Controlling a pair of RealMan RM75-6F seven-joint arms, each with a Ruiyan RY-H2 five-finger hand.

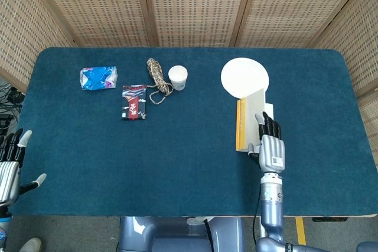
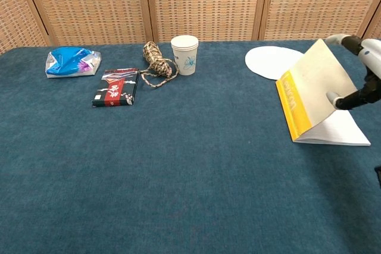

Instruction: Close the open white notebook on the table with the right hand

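The white notebook (image 1: 250,120) lies right of the table's middle, just below the white plate (image 1: 244,77). Its cover (image 2: 314,81), with a yellow spine (image 2: 290,104), stands tilted over the white pages (image 2: 337,132), leaning right. My right hand (image 1: 270,143) is at the notebook's right side. In the chest view the right hand (image 2: 364,69) holds the cover, its thumb (image 2: 344,100) on the outer face and its fingertips (image 2: 342,39) over the top edge. My left hand (image 1: 9,166) hangs off the table's lower left corner, fingers apart, holding nothing.
A paper cup (image 1: 178,77), a coil of rope (image 1: 157,75), a red and black packet (image 1: 133,101) and a blue bag (image 1: 98,78) lie at the back left. The plate (image 2: 274,61) touches the notebook's far edge. Wicker screens stand behind the table.
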